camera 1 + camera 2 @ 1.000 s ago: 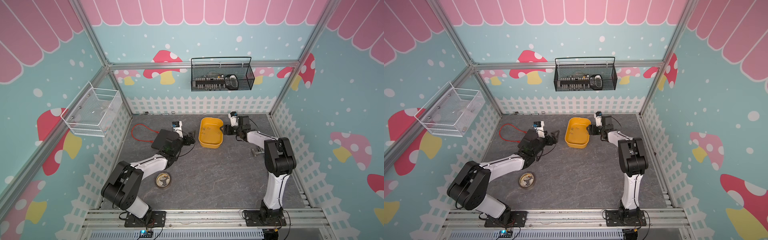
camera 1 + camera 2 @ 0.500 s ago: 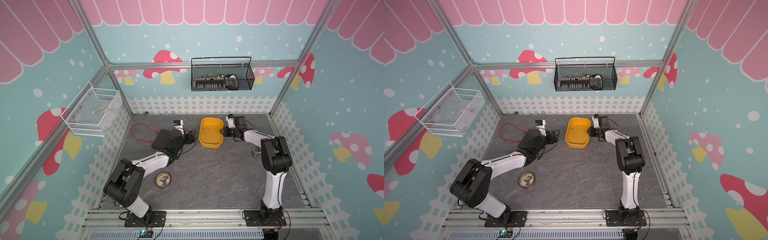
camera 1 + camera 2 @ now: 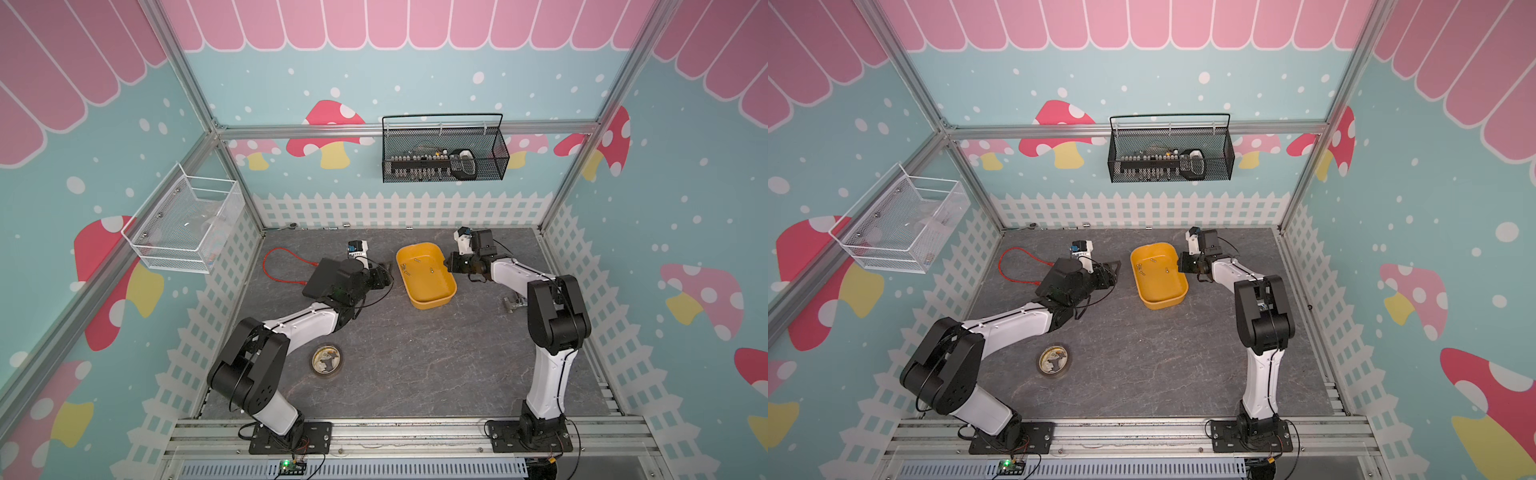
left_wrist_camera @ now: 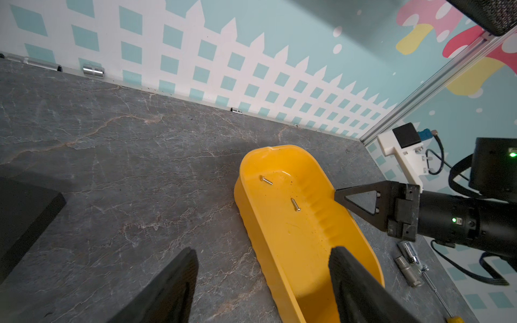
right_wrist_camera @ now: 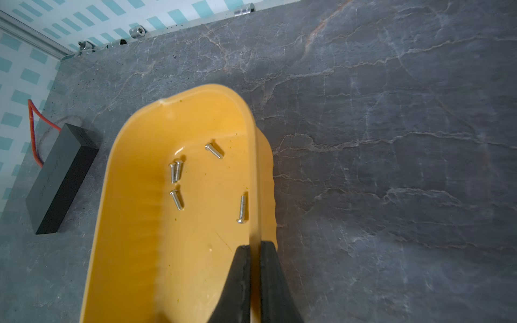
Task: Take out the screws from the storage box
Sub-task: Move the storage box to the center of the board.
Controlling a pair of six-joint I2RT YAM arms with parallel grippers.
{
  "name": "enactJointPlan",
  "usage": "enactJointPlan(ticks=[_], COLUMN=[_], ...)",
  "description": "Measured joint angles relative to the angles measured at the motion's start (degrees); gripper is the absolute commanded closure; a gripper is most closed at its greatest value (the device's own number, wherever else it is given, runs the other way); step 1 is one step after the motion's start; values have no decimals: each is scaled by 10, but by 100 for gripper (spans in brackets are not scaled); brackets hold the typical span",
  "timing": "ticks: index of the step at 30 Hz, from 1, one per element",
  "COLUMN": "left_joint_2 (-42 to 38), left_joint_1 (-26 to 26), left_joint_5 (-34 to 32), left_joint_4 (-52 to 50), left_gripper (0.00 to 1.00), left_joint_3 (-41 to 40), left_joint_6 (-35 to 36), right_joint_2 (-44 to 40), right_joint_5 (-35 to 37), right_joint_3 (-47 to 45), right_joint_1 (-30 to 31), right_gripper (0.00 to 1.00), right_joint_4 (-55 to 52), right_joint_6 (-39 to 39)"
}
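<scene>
Change: the right gripper (image 5: 255,247) is now pinching the rim of the box (image 3: 428,291), where a second ago it was standing open just beside it; the left gripper (image 4: 263,250) is closing in and narrowing slightly
Meaning: the box is probably being steadied or readied for tipping; no screw is out yet
Right gripper: clamping the thin wall at the box's 3 o'clock side
Left gripper: standing wide, holding nothing, at the box's 9 o'clock side and hovering above the height of that wall
Screws: five screws (image 5: 174,172) are lying loose on the box floor toward its 12 o'clock end, apart from both grippers
</scene>
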Motion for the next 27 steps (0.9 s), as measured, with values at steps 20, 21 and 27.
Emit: enactJointPlan(ticks=[20, 21, 27], left_joint_2=[17, 16, -9], left_joint_1=[-87, -89, -94], left_joint_5=[52, 51, 34], left_joint_4=[-135, -141, -201], left_gripper=[31, 31, 33], left_joint_3=[39, 34, 8], left_joint_6=[-28, -28, -28], right_joint_2=[-233, -252, -314], right_joint_5=[-87, -93, -99], right_joint_3=[-118, -153, -300], right_joint_1=[12, 14, 40], right_gripper=[100, 100, 100], right_joint_4=[-297, -283, -205], right_joint_6=[-7, 5, 75])
